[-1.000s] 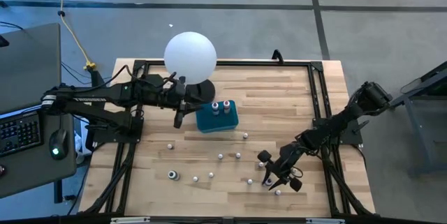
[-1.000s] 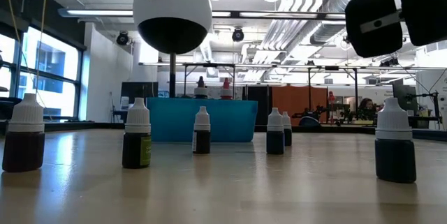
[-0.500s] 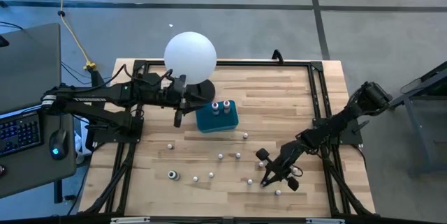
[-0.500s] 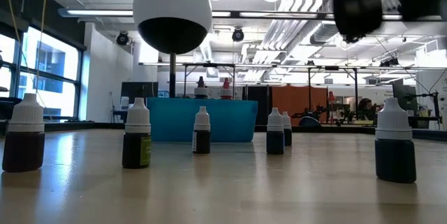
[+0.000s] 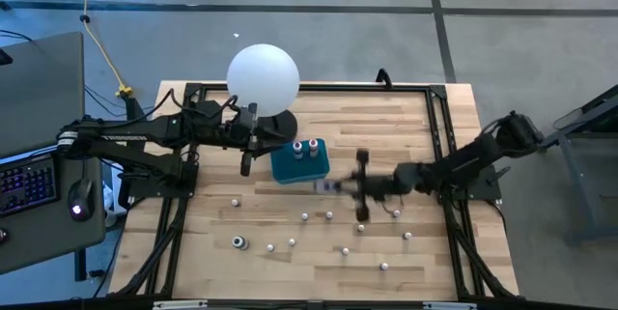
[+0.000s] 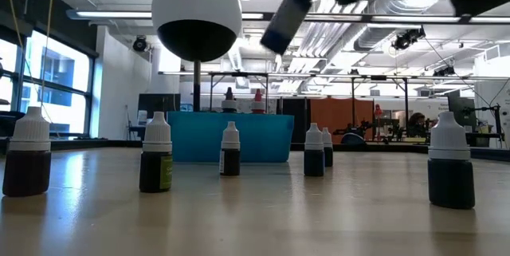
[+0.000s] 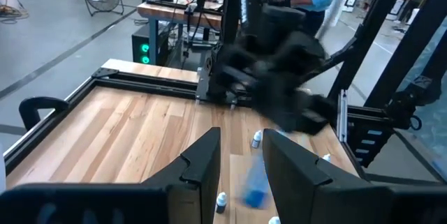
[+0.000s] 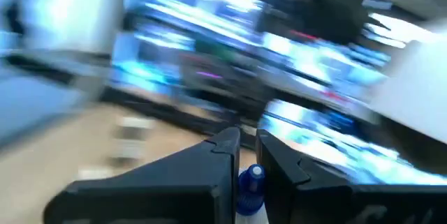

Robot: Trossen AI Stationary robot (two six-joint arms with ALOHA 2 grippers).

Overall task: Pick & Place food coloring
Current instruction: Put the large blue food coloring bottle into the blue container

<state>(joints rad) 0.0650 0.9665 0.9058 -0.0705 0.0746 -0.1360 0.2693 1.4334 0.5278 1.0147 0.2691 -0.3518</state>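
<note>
Several small food coloring bottles (image 5: pixel 305 216) stand scattered on the wooden table; the low view shows them upright (image 6: pixel 230 149). Two more stand in the teal box (image 5: pixel 299 163). My right gripper (image 5: pixel 335 186) hangs in a blur just right of the box, shut on one bottle (image 8: pixel 250 185). In the low view it is a dark shape high above the table (image 6: pixel 285 13). My left gripper (image 7: pixel 241 172) waits by the ball lamp's base (image 5: pixel 280 125). It is open, with nothing between its fingers. My right gripper pinches a small bottle between its two fingers; the blue top end (image 8: pixel 252 177) shows in the gap. The arm reaches in roughly level from the table's right side. The bottle is lifted clear of the table; blur hides the rest.
A large white ball lamp (image 5: pixel 263 76) stands at the far left, close to the teal box. Black frame rails (image 5: pixel 439 136) run along the table's edges. A desk with a keyboard (image 5: pixel 24 184) sits to the left. The far right of the tabletop is bare wood (image 5: pixel 386 131).
My right gripper has shut on a bottle near the table's near right, lifted it clear and swung fast toward the far left, ending beside the teal box. The other bottles stand where they were.
</note>
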